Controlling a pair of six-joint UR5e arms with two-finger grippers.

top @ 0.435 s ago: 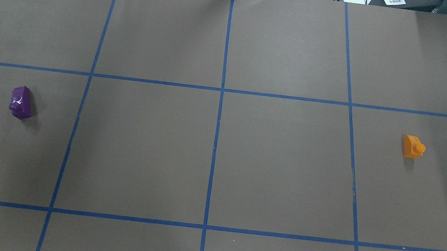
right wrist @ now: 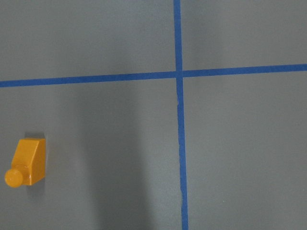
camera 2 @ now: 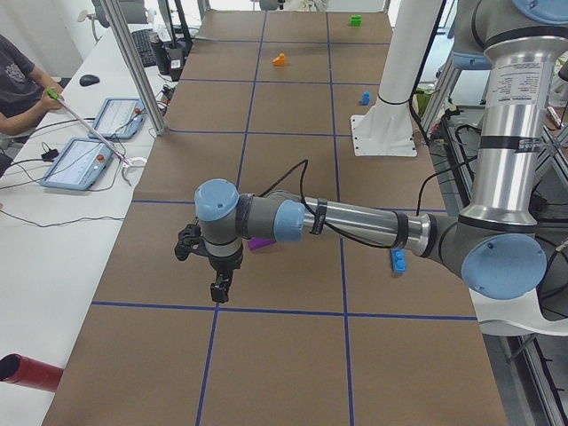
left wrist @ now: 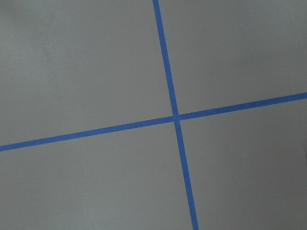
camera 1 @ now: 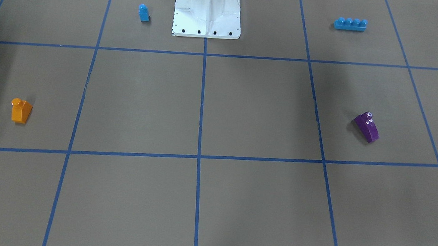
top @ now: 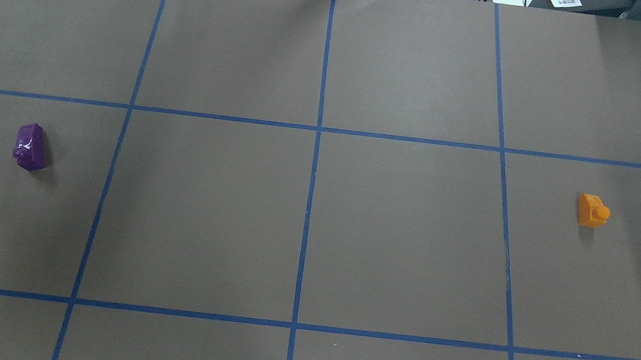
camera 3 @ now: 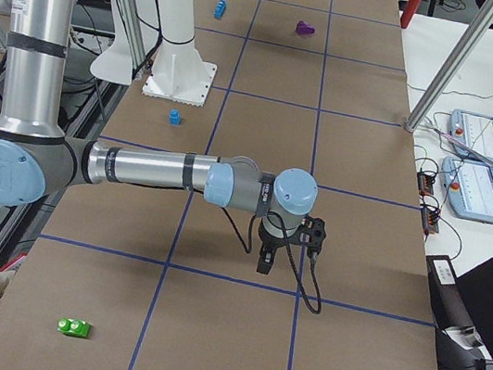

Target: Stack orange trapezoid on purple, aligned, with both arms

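The orange trapezoid (top: 592,211) lies on the brown table at the right in the overhead view, at the left in the front view (camera 1: 21,111) and at the lower left of the right wrist view (right wrist: 28,162). The purple brick (top: 31,147) lies at the far left, apart from it, and shows in the front view (camera 1: 366,126). The left gripper (camera 2: 217,288) hangs above the table close to the purple brick (camera 2: 260,243). The right gripper (camera 3: 264,261) hangs above the table at the other end. I cannot tell whether either gripper is open or shut.
A single blue brick (camera 1: 143,12) and a long blue brick (camera 1: 350,24) flank the white base mount (camera 1: 207,14). A green brick (camera 3: 74,328) lies near the right end. Blue tape lines grid the table. An operator (camera 2: 13,84) sits beside tablets.
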